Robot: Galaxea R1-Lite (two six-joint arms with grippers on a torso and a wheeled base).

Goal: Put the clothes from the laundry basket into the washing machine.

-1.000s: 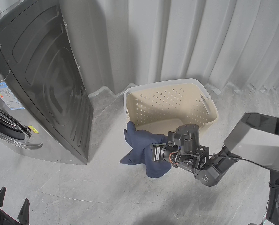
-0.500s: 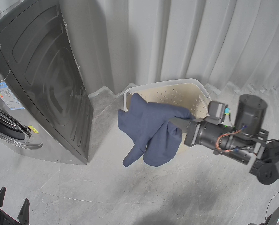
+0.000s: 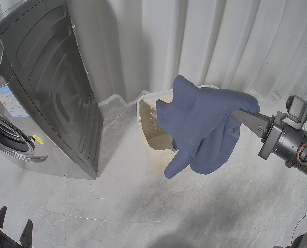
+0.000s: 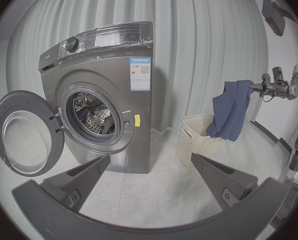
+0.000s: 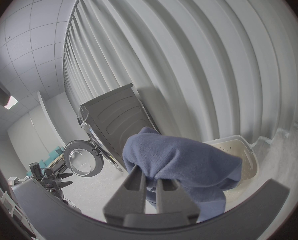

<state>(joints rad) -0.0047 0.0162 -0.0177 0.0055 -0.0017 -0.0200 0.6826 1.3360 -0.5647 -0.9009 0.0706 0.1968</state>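
Right tool (image 3: 242, 116) is clamped on a fold of the blue garment (image 3: 201, 128), which hangs above the laundry basket (image 3: 142, 104), well apart from the washing machine (image 3: 40, 86). Left tool (image 4: 149, 156) sits low, spread and empty. Likely risk: the dangling sleeve (image 3: 175, 164) catches the basket rim or the drum's mouth (image 4: 92, 115) during the swing across, pulling the cloth free.

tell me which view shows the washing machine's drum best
The left wrist view: the washing machine faces it, door swung open, drum seen almost straight on. The head view catches its side and a sliver of the opening; the right wrist view shows it far off, side-on.
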